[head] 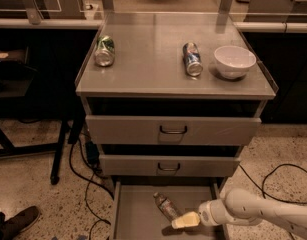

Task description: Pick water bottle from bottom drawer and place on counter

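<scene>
Currently the small clear plastic water bottle (166, 206), with its reddish-white label band, lies on its side in the bottom drawer (135, 215), a shallow grey metal tray pulled out at floor level. The bottle sits diagonally, near the tray's centre, one end pointing up-left toward the cabinet.

The cream-tipped gripper (185, 220) is low inside the same drawer, at the bottle's lower-right end, either touching it or just beside it; which one cannot be told. How far the gripper is open, and whether it has hold of the bottle, also cannot be told from this view. The white rounded arm (263, 215) comes in from the lower right, over the drawer's right wall.

Above, the middle drawer (169, 166) and the top drawer (173, 130), each with a dark wire handle, both stand slightly out from the cabinet front.

On the flat grey metal counter (148, 74):
- a green can (104, 51) on its side, near the left edge;
- a blue can (192, 59) on its side, right of centre;
- a white bowl (234, 61), upright, just right of the blue can.

Black cables (83, 176) trail over the speckled floor left of the cabinet. A dark shoe (18, 221) shows at the lower left corner.
</scene>
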Motion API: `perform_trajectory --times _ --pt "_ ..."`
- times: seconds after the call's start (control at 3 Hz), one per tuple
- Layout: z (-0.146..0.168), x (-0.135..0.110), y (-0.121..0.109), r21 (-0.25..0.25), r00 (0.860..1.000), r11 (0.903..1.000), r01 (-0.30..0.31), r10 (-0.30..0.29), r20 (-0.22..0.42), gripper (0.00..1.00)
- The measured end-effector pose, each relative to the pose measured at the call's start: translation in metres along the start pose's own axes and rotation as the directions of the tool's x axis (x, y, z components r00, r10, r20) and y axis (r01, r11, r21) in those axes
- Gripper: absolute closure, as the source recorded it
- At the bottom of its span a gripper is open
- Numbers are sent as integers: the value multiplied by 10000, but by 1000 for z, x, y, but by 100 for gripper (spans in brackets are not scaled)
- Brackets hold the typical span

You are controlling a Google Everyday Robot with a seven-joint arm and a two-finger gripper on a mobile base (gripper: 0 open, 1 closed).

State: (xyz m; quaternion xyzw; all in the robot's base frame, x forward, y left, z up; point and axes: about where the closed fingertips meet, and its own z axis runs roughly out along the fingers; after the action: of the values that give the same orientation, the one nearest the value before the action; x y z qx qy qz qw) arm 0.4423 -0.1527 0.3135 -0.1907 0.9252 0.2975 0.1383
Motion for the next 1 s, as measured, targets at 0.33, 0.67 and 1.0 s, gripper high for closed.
perform_trajectory --times 0.33,0.67,1.0 --pt "51 -22 -17 -206 9955 9975 -679 691 644 0" --pt "52 -22 -17 -209 9954 9974 -690 703 650 0" --pt "69 -18 -23 -166 9936 9962 -853 863 734 0"
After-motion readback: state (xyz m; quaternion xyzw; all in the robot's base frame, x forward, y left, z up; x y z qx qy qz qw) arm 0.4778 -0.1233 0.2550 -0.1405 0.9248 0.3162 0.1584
